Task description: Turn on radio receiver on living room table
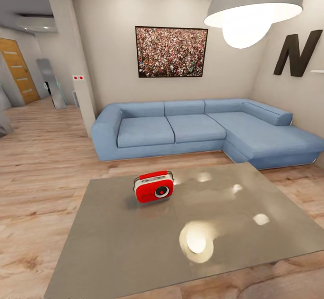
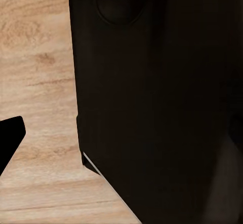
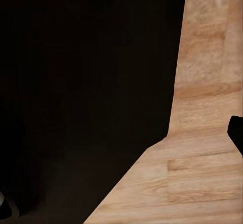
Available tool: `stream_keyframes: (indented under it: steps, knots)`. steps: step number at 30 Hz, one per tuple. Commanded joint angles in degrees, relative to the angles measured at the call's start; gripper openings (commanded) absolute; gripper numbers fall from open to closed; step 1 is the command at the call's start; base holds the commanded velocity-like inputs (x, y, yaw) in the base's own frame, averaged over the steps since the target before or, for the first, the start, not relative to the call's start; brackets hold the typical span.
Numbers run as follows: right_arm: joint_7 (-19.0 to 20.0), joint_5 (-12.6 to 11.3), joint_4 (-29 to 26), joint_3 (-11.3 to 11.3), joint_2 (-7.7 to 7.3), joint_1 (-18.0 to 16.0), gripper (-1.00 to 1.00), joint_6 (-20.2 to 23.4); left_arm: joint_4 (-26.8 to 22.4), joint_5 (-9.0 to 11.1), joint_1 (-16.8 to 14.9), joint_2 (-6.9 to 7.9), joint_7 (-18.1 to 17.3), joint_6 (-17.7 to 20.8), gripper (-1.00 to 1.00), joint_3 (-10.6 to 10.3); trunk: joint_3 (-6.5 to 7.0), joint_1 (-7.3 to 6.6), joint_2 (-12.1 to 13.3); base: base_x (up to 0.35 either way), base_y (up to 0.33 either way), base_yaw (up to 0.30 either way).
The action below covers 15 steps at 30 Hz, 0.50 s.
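The red radio receiver (image 1: 153, 187) stands upright on the glossy grey-brown table (image 1: 135, 245), towards its far left part, with its round dial facing me and its thin handle on top. Nothing touches it. In the left wrist view a dark fingertip (image 2: 10, 139) pokes in at the picture's edge over the wood floor, beside a big black part of the robot's body (image 2: 162, 102). The right wrist view has another dark fingertip (image 3: 237, 132) at its edge, next to the same kind of black mass (image 3: 81, 92). Neither view lets me judge the jaw gaps.
A light-blue sectional sofa (image 1: 198, 128) runs behind the table, under a framed crowd picture (image 1: 171, 52). A lit pendant lamp (image 1: 254, 8) hangs at the upper right. Light wood plank floor (image 1: 40, 164) stretches left towards a hallway with a wooden door (image 1: 18, 70).
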Motion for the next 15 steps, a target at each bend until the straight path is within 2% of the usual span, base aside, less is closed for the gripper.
stream_keyframes:
  steps: [1, 15]
  knots:
    - [0.0, 0.0, 0.0, 0.0, 0.00, 0.0, 1.00, 0.0, 0.0, 0.0, 0.0, 0.00, 0.0, 0.0, 1.00, 0.0, 0.00, 0.00, 0.0, 0.018, 0.000, 0.161]
    - [0.0, 0.0, 0.0, 0.0, 0.00, 0.0, 1.00, 0.0, 0.0, 0.0, 0.0, 0.00, 0.0, 0.0, 1.00, 0.0, 0.00, 0.00, 0.0, 0.002, 0.000, 0.256]
